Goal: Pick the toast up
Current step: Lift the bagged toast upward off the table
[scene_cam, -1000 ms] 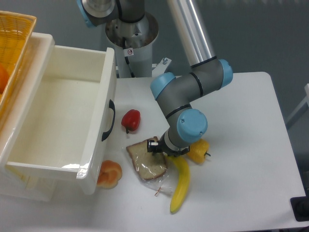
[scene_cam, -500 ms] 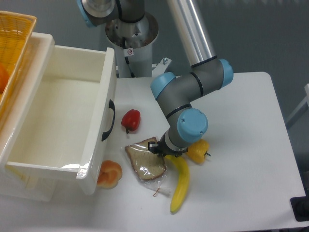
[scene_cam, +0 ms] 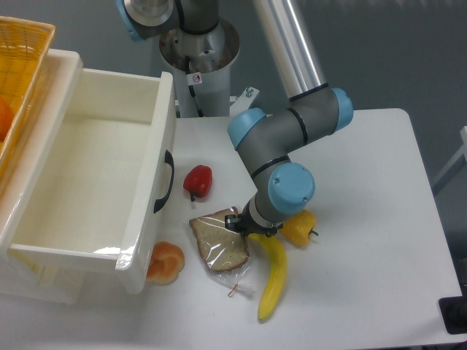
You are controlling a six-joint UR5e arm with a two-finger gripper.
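Note:
The toast (scene_cam: 219,242), a tan slice with a brown crust in clear plastic, lies tilted in front of the white drawer, its right corner raised. My gripper (scene_cam: 238,222) points down at that upper right corner and is shut on it. The wrist hides most of the fingers. The plastic wrap's tail (scene_cam: 241,286) trails toward the table's front.
A banana (scene_cam: 272,278) lies just right of the toast, a yellow bell pepper (scene_cam: 301,228) behind the wrist, a red pepper (scene_cam: 198,181) further back. An orange-tan bun (scene_cam: 165,262) sits under the open white drawer (scene_cam: 164,182). A yellow basket (scene_cam: 18,65) is at far left.
The toast and its plastic tail lie almost where they were. The gripper has closed in on the corner.

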